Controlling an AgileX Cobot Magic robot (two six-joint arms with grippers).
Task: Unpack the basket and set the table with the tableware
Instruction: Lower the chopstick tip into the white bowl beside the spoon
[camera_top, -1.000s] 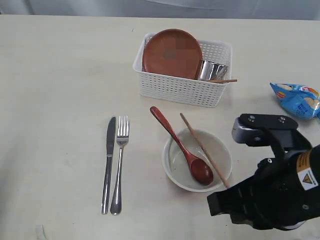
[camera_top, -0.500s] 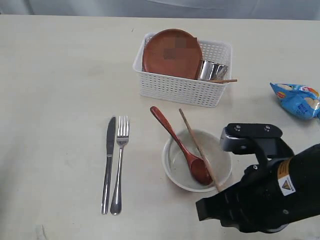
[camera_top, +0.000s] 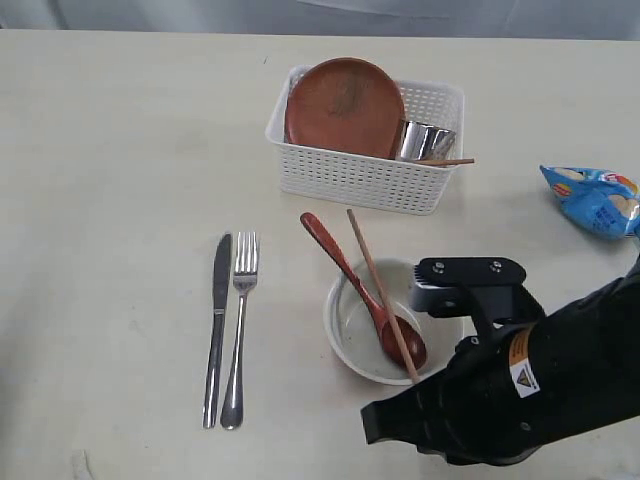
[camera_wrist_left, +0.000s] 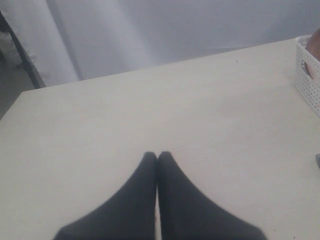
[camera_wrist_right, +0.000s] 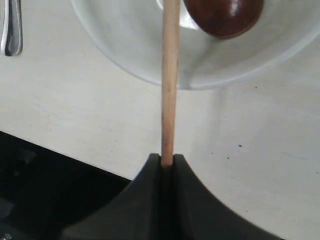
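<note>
Right claw (camera_wrist_right: 167, 161): clenched on one end of a thin pale wooden chopstick (camera_wrist_right: 170, 75). The stick is pinched between the two black fingers and runs straight out from their tips over the near rim of the pale off-white round bowl (camera_top: 348, 325). In the exterior view the black right arm hides the claw and covers the bowl's near-right rim.

The stick slants across the bowl; its free end stands past the far rim, toward the basket. The reddish-brown wooden spoon (camera_top: 345, 262) has its head down in the bowl and its handle on the far-left rim. The chopstick crosses over it.

Left of the bowl, well apart from the claw, a steel knife (camera_top: 217, 320) and a steel fork (camera_top: 238, 330) lie parallel on the pale cream worktop (camera_top: 120, 150).

Farther back, the white perforated plastic basket (camera_top: 360, 180) holds a round brown plate (camera_top: 343, 105) on edge, a shiny steel cup (camera_top: 425, 140) and a second chopstick (camera_top: 448, 161) poking over its right rim. A blue crinkly snack bag (camera_top: 595, 200) lies to the right.

Left claw (camera_wrist_left: 157, 157): fingers pressed together, nothing between them, bare worktop ahead.
</note>
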